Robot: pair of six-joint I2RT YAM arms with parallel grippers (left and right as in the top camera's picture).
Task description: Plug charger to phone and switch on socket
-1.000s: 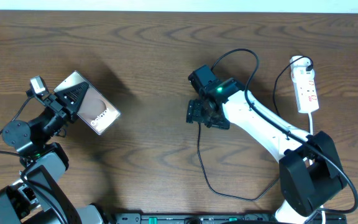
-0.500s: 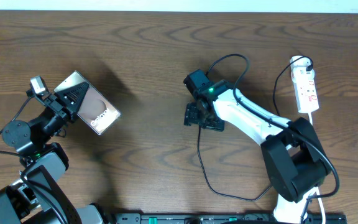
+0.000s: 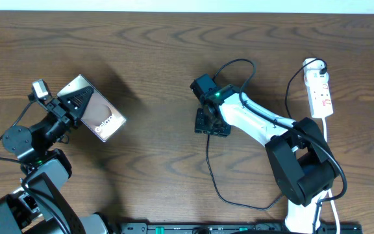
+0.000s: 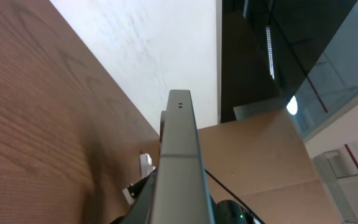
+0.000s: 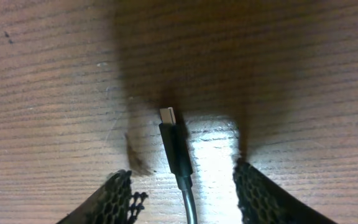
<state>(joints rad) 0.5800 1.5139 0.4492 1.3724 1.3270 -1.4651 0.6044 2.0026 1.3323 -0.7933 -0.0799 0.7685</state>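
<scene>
You're at the charger pickup.
- Right tool: low over the table, partly open. The plug tip lies between its jaws and neither one touches it.
- Socket: well off to its side.
- Left tool: clamped on the phone.

Next, close squarely on the plug body.

- Between the phone, held up at the left, and the right gripper, the surface lies bare, leaving wide room to pass.
- The charger trails from under that gripper toward the near edge, then curves right, crossing the front-right path.
- In the right wrist view, the plug lies flat between the fingers, with a gap on each side.
- The socket sits far right, well apart from the plug, and the right arm stretches across the stretch between them.
</scene>
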